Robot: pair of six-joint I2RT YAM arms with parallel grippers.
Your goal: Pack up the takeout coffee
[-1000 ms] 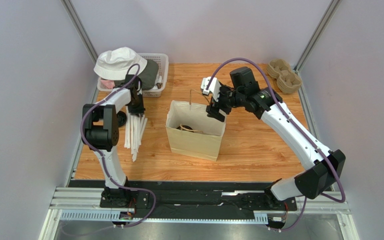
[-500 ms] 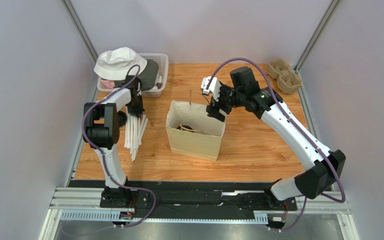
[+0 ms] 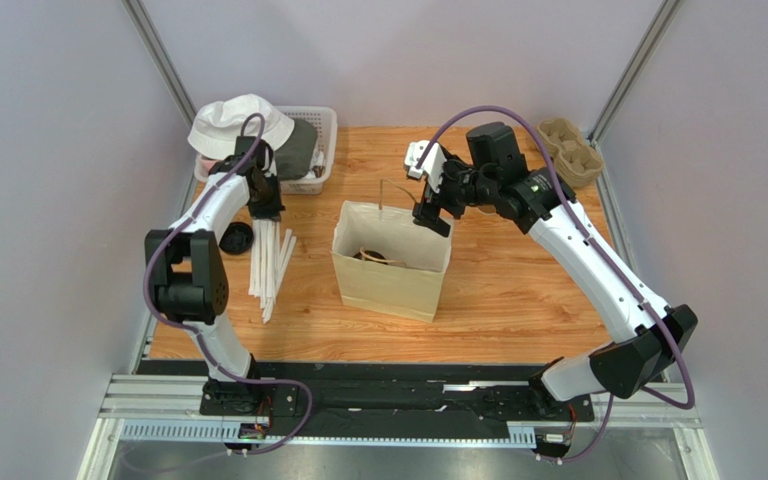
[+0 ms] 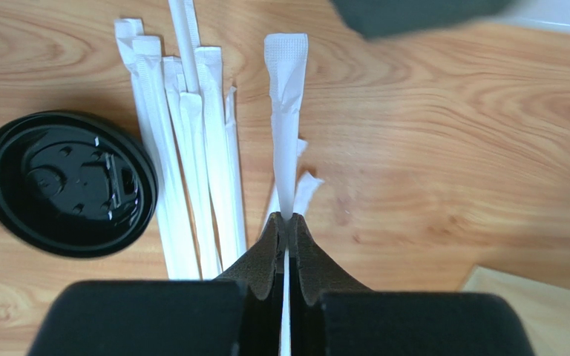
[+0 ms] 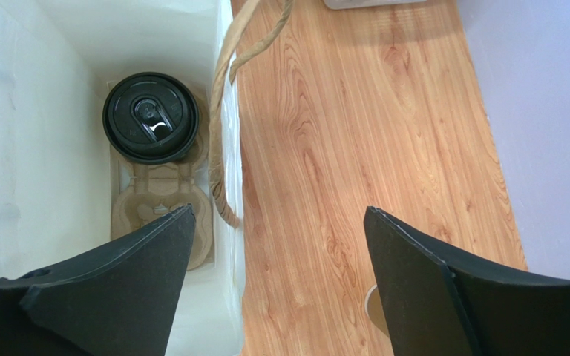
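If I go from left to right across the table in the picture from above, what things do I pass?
Black lid → straws → paper bag → cup tray. The basket with the hat is left out, since it sits behind the lid and straws and overlaps them.

wrapped straws [image 4: 210, 148] | loose black lid [image 4: 65, 182] | hat [image 3: 236, 120] in basket [image 3: 326, 128] | pulp tray [image 3: 568, 150]

Bright even light, soft shadows; close wrist-view foregrounds blurred.
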